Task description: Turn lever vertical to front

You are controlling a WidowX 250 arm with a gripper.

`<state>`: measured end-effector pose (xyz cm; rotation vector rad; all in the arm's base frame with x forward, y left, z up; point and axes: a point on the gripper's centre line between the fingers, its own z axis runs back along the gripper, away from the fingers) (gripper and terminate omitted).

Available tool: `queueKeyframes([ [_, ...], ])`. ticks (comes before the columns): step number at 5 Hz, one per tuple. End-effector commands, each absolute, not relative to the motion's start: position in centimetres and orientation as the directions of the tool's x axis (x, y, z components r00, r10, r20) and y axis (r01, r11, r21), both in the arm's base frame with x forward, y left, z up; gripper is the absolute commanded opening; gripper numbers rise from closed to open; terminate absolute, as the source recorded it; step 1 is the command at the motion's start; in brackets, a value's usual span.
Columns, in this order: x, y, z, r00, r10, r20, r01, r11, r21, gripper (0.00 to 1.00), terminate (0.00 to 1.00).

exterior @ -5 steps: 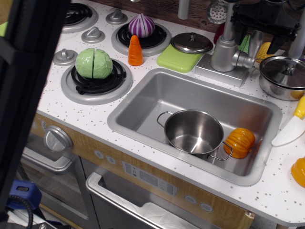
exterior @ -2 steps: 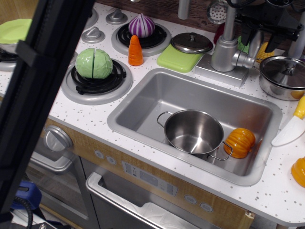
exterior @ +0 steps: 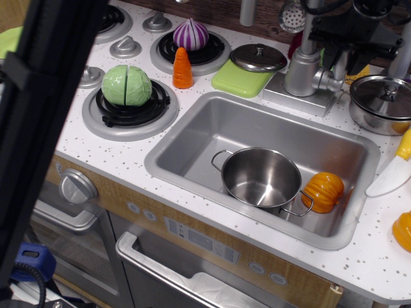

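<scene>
- Since the earlier frame, our gripper (exterior: 343, 61) has dropped and slid left, closing on the faucet column (exterior: 302, 69).
- The lever (exterior: 332, 80) juts rightward from that column, its long axis roughly vertical, directly beneath the fingers.
- We cannot tell how wide the jaws stand; the dark fingers appear to straddle the stub.

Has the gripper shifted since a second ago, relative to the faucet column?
Yes. The gripper has moved left toward the faucet column; its fingers now hang right above the lever.
</scene>
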<state>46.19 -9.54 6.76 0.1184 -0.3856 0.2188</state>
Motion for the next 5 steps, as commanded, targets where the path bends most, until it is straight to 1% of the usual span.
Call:
queueKeyframes([
  [1,44.1,-12.9,9.5,0.892,0.204,0.403,-0.222,0.975,-0.001,0.00,0.00],
  [2,44.0,-12.8,8.0,0.911,0.240,0.337,-0.232,0.971,-0.064,0.00,0.00],
  [3,43.9,-13.2,7.0,0.928,0.272,0.255,-0.252,0.962,-0.105,0.00,0.00],
  [4,43.4,-13.6,6.6,0.943,0.283,0.178,-0.263,0.956,-0.128,0.00,0.00],
  [5,43.4,-13.6,5.5,0.947,0.286,0.146,-0.264,0.952,-0.153,0.00,0.00],
])
